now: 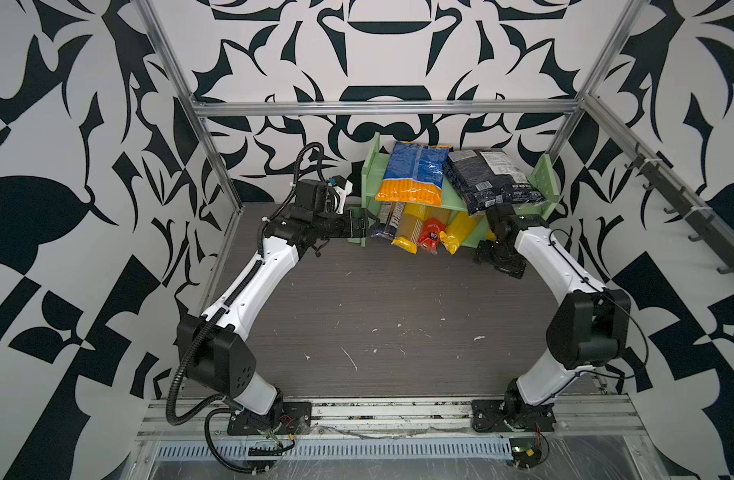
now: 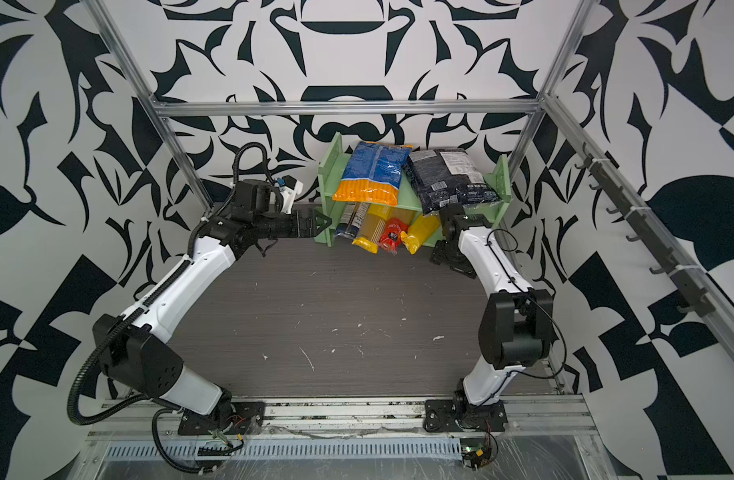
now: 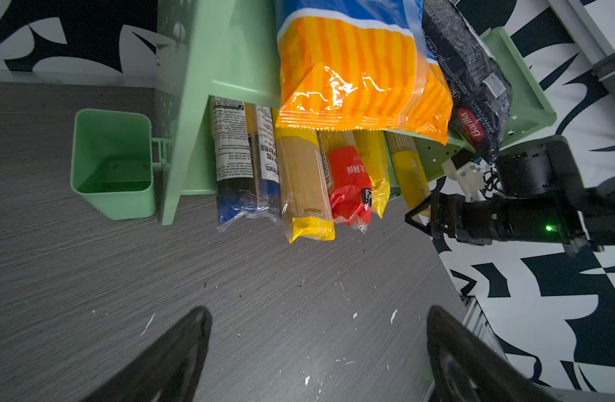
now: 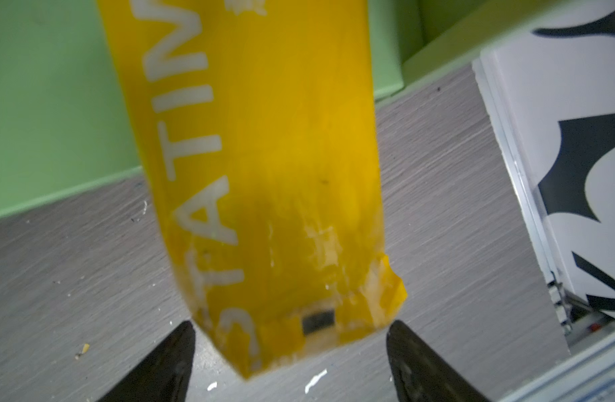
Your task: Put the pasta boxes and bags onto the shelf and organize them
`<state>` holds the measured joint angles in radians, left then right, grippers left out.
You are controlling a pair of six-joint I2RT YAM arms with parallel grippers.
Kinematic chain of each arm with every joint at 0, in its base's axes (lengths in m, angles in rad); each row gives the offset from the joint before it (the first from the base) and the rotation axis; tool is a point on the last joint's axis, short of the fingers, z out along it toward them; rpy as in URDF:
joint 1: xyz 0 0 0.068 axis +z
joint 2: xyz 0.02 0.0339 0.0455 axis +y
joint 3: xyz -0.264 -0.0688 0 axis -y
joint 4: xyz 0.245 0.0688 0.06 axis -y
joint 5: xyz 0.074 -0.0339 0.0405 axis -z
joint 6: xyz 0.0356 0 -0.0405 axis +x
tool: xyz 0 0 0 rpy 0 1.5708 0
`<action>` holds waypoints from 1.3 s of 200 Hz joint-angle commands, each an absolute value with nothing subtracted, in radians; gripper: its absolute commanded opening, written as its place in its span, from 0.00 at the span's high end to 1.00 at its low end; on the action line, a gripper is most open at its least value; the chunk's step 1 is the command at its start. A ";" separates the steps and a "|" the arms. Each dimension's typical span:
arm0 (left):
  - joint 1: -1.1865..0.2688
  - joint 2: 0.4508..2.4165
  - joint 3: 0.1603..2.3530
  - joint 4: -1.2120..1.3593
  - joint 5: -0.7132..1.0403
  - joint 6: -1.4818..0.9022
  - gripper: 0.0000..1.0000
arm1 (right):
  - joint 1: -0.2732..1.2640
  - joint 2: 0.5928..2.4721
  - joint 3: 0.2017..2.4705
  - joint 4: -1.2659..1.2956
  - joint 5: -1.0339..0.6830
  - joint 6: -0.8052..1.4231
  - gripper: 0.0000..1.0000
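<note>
Left gripper [image 1: 369, 226] spread wide, empty, beside shelf [image 1: 542, 178] left panel; blue-and-orange bag [image 1: 413, 174] and black bag [image 1: 492, 180] on top tier, long packs [image 1: 411, 232] poking from bottom tier; right gripper [image 4: 290, 334] jaws apart, flanking rightmost yellow pack [image 4: 264, 174] end.

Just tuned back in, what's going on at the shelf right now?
Stocking looks nearly done. The blue-and-orange bag and the black bag lie on the top tier of the shelf. The long packs lie side by side on the lower tier, ends poking out in front. The right claw is at the end of the rightmost yellow pack, jaws open on either side of it. The left claw hangs open beside the shelf's left panel, holding nothing.
</note>
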<state>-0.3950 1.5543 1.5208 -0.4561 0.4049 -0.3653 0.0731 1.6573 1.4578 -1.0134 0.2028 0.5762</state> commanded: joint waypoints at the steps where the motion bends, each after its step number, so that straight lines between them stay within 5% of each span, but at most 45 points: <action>1: -0.382 1.533 1.518 -0.480 0.416 -0.347 0.01 | 0.072 1.551 1.467 -0.985 0.203 0.575 0.02; 160: -0.371 1.282 1.168 -0.573 -0.073 -0.333 0.01 | 0.132 1.205 1.174 -1.117 0.046 0.555 0.00; 260: -0.186 1.116 0.936 -0.507 -0.190 -0.389 0.01 | 0.133 1.043 0.984 -0.994 0.003 0.484 0.00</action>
